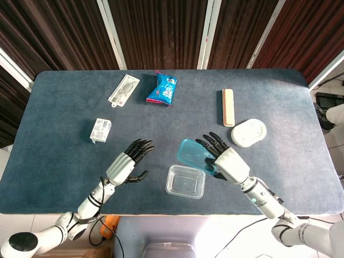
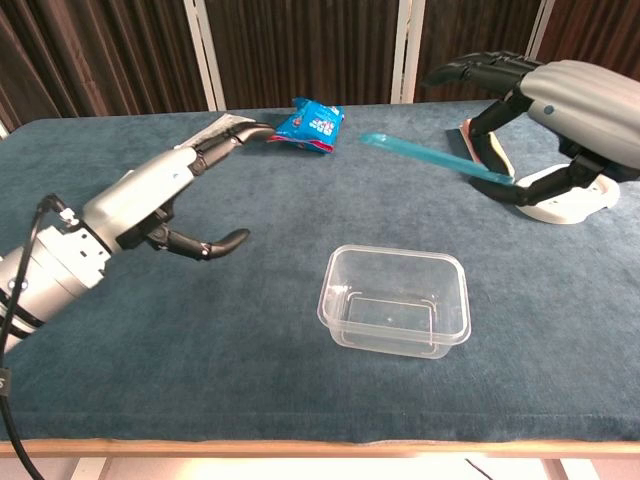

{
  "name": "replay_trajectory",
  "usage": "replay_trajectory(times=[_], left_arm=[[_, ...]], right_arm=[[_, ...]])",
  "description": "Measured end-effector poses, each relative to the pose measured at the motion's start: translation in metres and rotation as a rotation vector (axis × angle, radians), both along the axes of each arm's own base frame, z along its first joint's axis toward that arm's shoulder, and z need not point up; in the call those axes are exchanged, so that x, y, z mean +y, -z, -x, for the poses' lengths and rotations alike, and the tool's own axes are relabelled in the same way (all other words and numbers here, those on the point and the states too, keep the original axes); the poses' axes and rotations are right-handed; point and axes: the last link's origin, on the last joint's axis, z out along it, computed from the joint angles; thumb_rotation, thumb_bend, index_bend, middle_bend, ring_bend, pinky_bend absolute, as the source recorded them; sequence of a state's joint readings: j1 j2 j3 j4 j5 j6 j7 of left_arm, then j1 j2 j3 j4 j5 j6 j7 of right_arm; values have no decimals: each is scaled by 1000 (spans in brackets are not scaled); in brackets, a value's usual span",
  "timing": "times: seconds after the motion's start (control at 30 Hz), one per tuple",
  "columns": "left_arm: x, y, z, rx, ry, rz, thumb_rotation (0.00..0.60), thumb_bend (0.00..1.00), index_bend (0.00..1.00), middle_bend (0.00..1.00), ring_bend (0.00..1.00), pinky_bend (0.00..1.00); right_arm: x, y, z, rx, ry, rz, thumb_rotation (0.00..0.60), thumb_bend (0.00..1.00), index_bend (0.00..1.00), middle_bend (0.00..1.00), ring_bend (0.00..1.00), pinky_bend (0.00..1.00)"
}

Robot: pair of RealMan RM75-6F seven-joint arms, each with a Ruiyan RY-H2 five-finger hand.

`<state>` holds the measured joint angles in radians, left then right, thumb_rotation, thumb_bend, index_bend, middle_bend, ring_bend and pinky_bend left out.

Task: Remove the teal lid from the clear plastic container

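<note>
Teal lid (image 1: 192, 154) (aloft) in right hand (image 1: 228, 161)

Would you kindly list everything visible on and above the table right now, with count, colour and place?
clear container: 1, transparent, near front edge, open, empty
teal lid: 1, held above the table, behind the container
snack bag: 1, blue, far centre
flat packet: 1, white, left of the snack bag
small box: 1, white, left side
brush-like bar: 1, tan, far right
oval dish: 1, white, right, below the bar
table: 1, dark blue cloth
left hand: 1, holds nothing, fingers apart, left of the container
right hand: 1, holds the lid
</note>
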<state>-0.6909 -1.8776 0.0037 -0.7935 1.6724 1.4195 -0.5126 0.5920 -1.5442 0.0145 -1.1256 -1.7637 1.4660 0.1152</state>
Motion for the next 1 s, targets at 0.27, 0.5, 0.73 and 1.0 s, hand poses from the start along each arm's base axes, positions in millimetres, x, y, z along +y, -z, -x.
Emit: replay_trajectory(times=[0.27,0.5,0.73,1.0], left_arm=[[9,-39,41,31,-87,-94,600,359,0,0,0,0],[3,-50,60,29,-123,-101,600,360,0,0,0,0],[-2,-44,72,61,-152,-80,600,358,0,0,0,0],[-7,-48,79,48,-161,-60,600,359,0,0,0,0]], right_arm=[[-14,-25,50,107,117,81,600,962,843,211,0,86],[-23,-29,99,205,261,85,600,962,838,211,0,87],[-27,-7,121,260,340,32,600,854,558,181,0,60],[-26,8,130,320,363,-23,600,352,35,10,0,0]])
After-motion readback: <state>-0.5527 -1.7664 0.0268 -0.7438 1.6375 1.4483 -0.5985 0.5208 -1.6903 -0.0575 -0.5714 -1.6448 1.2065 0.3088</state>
